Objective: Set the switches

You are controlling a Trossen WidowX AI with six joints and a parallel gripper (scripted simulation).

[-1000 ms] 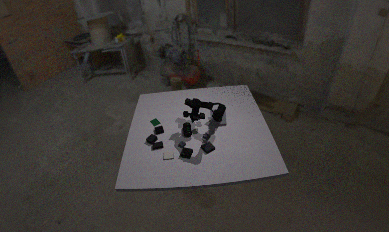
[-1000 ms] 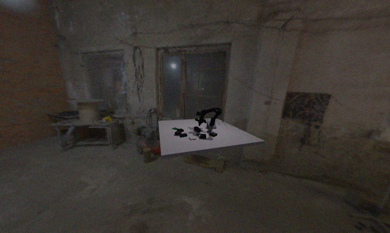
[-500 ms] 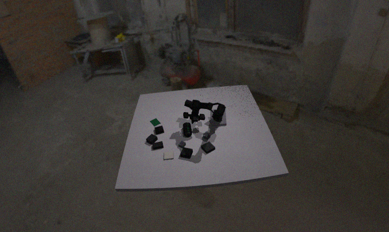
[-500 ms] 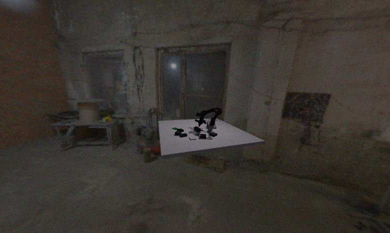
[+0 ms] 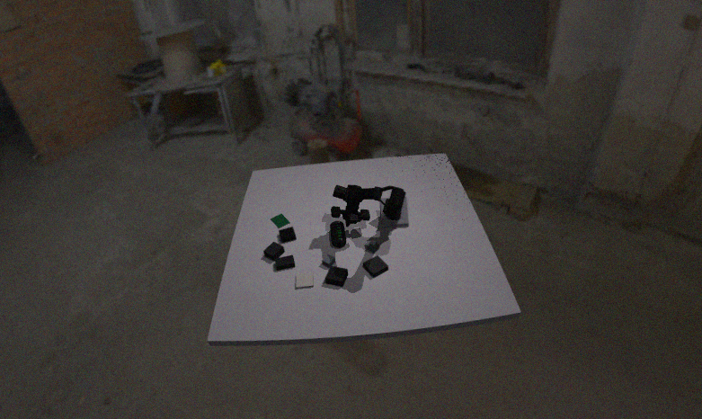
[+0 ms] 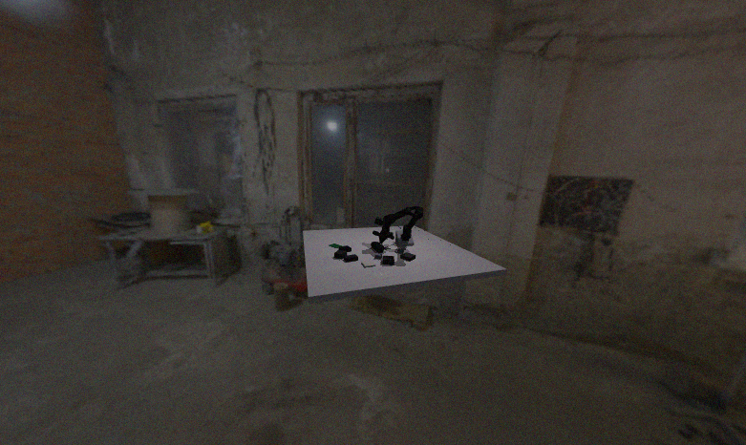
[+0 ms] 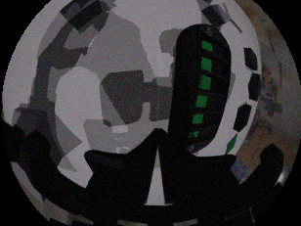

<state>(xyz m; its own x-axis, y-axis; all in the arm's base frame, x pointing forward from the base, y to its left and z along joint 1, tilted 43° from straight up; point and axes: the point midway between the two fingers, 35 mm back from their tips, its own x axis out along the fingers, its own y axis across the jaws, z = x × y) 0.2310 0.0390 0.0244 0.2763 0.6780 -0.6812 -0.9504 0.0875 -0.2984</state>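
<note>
The dark grey controller unit [image 5: 337, 235] [image 6: 376, 246] [image 7: 188, 72] sits on the bench with its switch side up. Its six rocker switches form a row with green ends showing in the wrist view; which ends are pressed down I cannot tell for certain. The label on the underside is hidden. My gripper [image 5: 348, 223] [image 6: 382, 242] [image 7: 158, 131] is shut and empty, its fingertips together. It is beside the unit, just left of the unit's near end in the wrist view. Whether the fingertips touch the bench I cannot tell.
A green plate [image 5: 279, 220] [image 7: 231, 144] and dark blocks [image 5: 287, 234] [image 5: 273, 251] [image 5: 284, 262] lie left of the unit in the top view. A pale square [image 5: 304, 280], a small grey part [image 5: 328, 261] and two dark modules [image 5: 336, 275] [image 5: 376, 266] lie toward the front.
</note>
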